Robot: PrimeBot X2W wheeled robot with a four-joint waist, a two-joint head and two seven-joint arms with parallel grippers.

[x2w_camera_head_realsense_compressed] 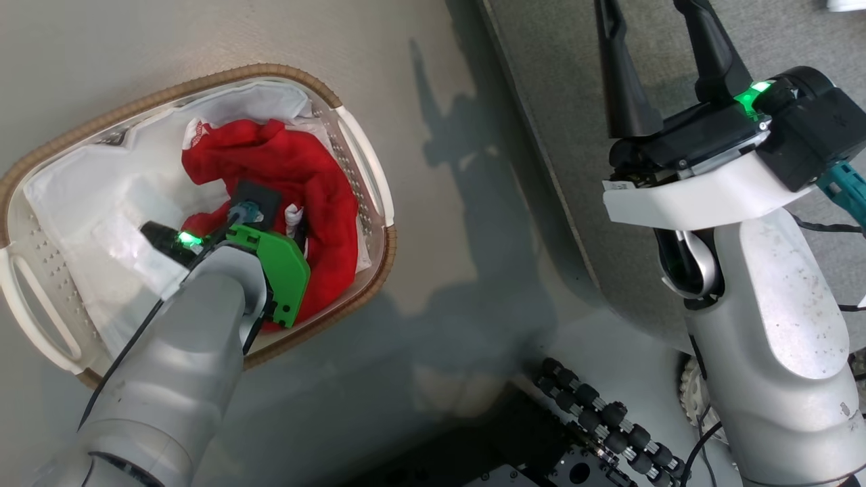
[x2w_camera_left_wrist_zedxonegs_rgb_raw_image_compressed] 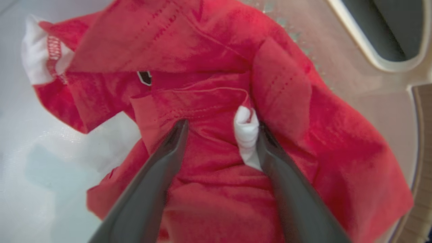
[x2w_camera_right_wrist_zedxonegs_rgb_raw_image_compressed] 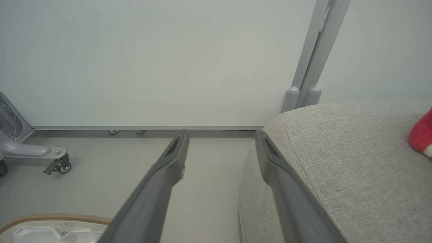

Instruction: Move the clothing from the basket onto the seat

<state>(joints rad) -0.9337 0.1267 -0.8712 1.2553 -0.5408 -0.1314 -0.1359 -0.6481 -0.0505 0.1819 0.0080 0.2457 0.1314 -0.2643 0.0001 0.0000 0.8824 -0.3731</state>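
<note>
Red clothing (x2w_camera_head_realsense_compressed: 298, 172) with white trim lies crumpled in the right half of the cream basket (x2w_camera_head_realsense_compressed: 369, 169), on its white liner. My left arm reaches down into the basket. In the left wrist view my left gripper (x2w_camera_left_wrist_zedxonegs_rgb_raw_image_compressed: 221, 126) is open, its fingertips pressed into the red clothing (x2w_camera_left_wrist_zedxonegs_rgb_raw_image_compressed: 209, 158), with a white fold (x2w_camera_left_wrist_zedxonegs_rgb_raw_image_compressed: 246, 135) against the right finger. My right gripper (x2w_camera_head_realsense_compressed: 653, 61) hangs open and empty over the edge of the grey seat (x2w_camera_head_realsense_compressed: 548, 74). The right wrist view shows my right gripper (x2w_camera_right_wrist_zedxonegs_rgb_raw_image_compressed: 221, 135), the seat (x2w_camera_right_wrist_zedxonegs_rgb_raw_image_compressed: 341, 162) and a red garment (x2w_camera_right_wrist_zedxonegs_rgb_raw_image_compressed: 422, 135) lying on it at far right.
The basket stands on pale floor (x2w_camera_head_realsense_compressed: 440, 203) left of the seat. A wall and grey post (x2w_camera_right_wrist_zedxonegs_rgb_raw_image_compressed: 315, 54) lie beyond the seat. A castor frame (x2w_camera_right_wrist_zedxonegs_rgb_raw_image_compressed: 50, 158) stands at far left. The robot's own base (x2w_camera_head_realsense_compressed: 588, 419) is at the bottom.
</note>
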